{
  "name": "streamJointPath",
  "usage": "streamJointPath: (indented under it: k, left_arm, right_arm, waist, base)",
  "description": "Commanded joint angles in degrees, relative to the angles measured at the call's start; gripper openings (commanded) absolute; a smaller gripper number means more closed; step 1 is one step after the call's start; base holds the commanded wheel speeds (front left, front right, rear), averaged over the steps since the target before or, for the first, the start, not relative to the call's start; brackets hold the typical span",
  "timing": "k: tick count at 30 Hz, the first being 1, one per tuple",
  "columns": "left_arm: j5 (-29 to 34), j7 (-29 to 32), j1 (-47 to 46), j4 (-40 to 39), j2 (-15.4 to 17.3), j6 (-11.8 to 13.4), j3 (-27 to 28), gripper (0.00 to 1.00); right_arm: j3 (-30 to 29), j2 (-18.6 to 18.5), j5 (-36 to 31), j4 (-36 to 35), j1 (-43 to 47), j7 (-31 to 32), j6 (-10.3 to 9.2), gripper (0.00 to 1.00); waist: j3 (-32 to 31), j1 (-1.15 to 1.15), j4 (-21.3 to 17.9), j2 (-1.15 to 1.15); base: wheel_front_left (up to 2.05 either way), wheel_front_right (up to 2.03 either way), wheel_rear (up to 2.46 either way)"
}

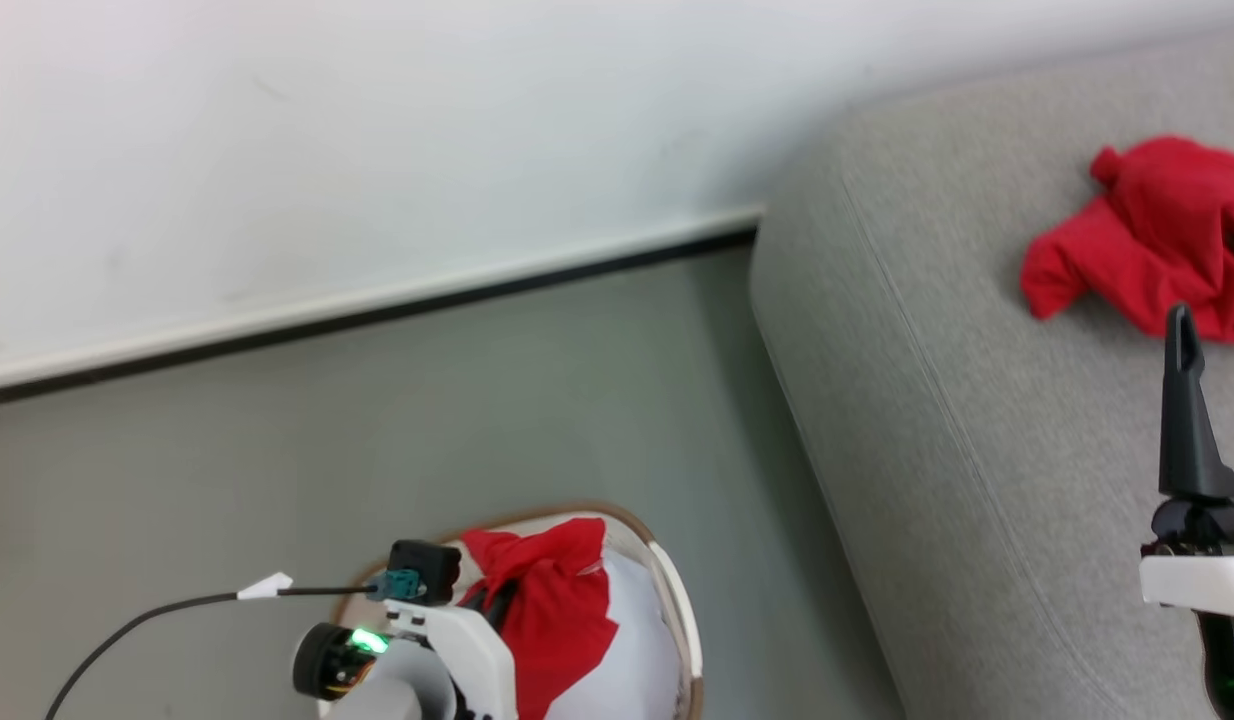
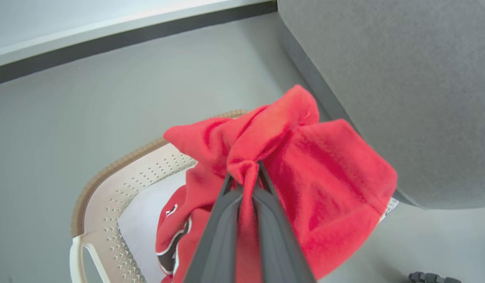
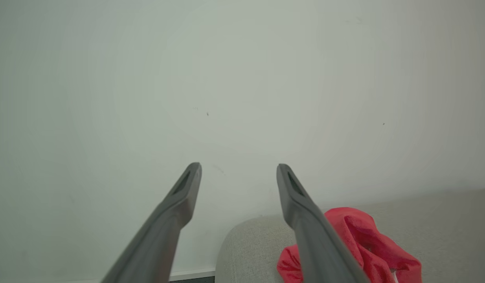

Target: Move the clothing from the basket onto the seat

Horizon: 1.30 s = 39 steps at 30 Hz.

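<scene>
My left gripper (image 2: 244,175) is shut on a bunched fold of bright red clothing (image 2: 313,177), which hangs lifted above the cream basket (image 2: 120,165). In the head view this garment (image 1: 552,600) sits over the basket's brown rim (image 1: 669,580) at the bottom centre. Its lower part has white and dark trim (image 2: 173,236). A further red garment (image 1: 1157,235) lies crumpled on the grey seat (image 1: 977,420). My right gripper (image 3: 238,169) is open and holds nothing, raised over the seat near that garment (image 3: 364,243); one of its fingers (image 1: 1184,420) shows at the head view's right edge.
A pale sheet (image 2: 148,204) lines the basket. Grey floor (image 1: 477,400) separates basket and seat, whose rounded corner (image 2: 403,78) is close on the right. A white wall with a dark baseboard (image 1: 377,310) runs behind. A black cable with a white tag (image 1: 262,587) trails off my left wrist.
</scene>
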Motion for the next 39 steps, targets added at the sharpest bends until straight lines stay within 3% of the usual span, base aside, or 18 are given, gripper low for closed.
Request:
streamJointPath:
  k: [1, 17, 31, 39]
  left_arm:
    - [-1.6, -0.68, 0.9, -1.09, 0.08, -0.13, -0.41, 0.0]
    - [-7.35, -3.54, 1.19, -16.23, 3.83, -0.03, -1.36, 0.0]
    - [-7.77, 0.81, 0.15, -41.24, 9.21, 5.04, 1.2, 0.0]
    - [-8.28, 4.51, 2.17, -49.58, 11.13, 7.51, 1.4, 0.0]
  right_arm:
    - [-0.32, -0.59, 0.39, 0.27, 1.33, -0.18, -0.13, 1.0]
    - [-0.45, -1.41, 1.33, 1.54, 7.79, -0.18, -0.13, 1.0]
    - [1.44, -0.84, 2.17, 2.63, 9.66, -0.18, -0.13, 1.0]
    - [5.21, -0.8, 2.41, 3.28, 8.92, -0.18, -0.13, 1.0]
  waist:
    - [-4.26, 0.02, 3.36, 0.0]
    - [-13.59, 0.02, 6.55, 0.0]
    - [-15.01, 0.02, 6.79, 0.0]
    - [-15.14, 0.02, 6.2, 0.0]
  base:
    - [0.0, 0.0, 0.0]
    - [0.0, 0.0, 0.0]
    - [0.0, 0.0, 0.0]
    - [0.0, 0.0, 0.0]
